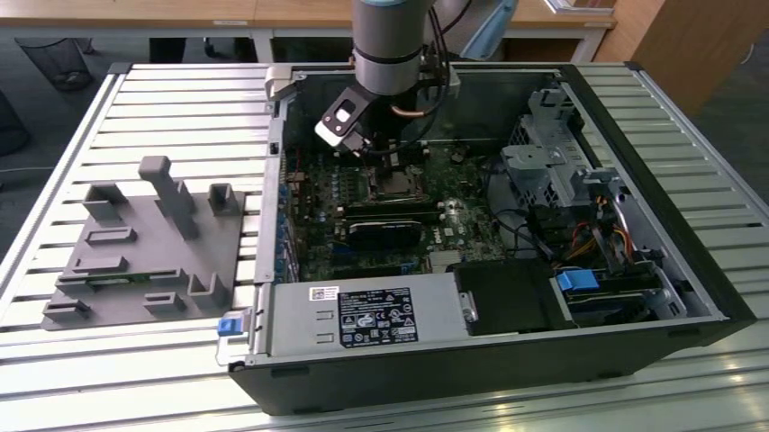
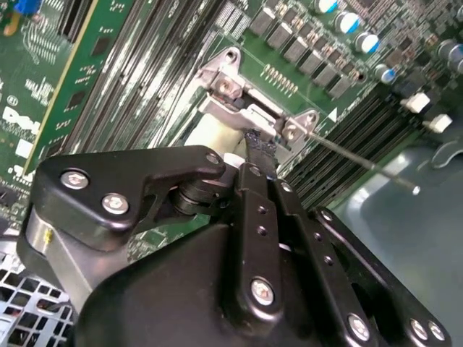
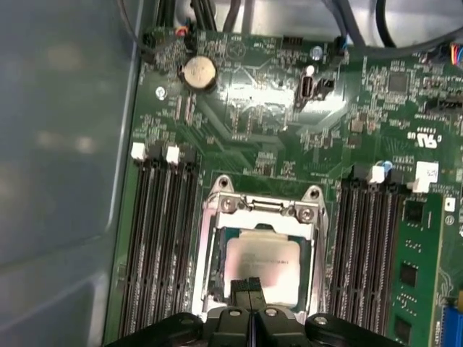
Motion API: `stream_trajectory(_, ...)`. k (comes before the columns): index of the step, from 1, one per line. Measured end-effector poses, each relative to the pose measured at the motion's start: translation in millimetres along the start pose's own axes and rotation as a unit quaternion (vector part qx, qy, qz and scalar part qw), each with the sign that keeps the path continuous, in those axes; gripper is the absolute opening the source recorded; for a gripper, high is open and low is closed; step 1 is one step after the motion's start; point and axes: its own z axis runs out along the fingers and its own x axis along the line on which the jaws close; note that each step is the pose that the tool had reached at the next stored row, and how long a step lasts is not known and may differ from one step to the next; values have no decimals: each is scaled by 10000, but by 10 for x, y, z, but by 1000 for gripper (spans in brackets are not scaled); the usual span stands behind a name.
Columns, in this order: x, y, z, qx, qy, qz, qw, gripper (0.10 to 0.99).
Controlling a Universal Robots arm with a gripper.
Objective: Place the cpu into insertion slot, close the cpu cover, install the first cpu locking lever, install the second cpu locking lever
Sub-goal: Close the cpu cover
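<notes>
Your gripper (image 3: pixel 249 283) is pinched shut, tips at the cpu (image 3: pixel 264 260) edge inside the cover (image 3: pixel 206 249). Press straight down, lightly, and keep off the lever (image 2: pixel 362 163).

Exterior overlooks from above; wrist views closely share insertion slot (image 3: pixel 217 282) (image 2: pixel 239 108).

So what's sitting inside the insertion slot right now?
The cpu lies in the insertion slot, silvery face up. The gripper covers part of one edge, and the pin field beneath the chip is hidden.
</notes>
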Motion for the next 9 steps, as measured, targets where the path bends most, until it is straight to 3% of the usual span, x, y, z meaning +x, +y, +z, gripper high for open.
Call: stream_trajectory(9, -4, -27, 75, 5, -8, 0, 10000, 106)
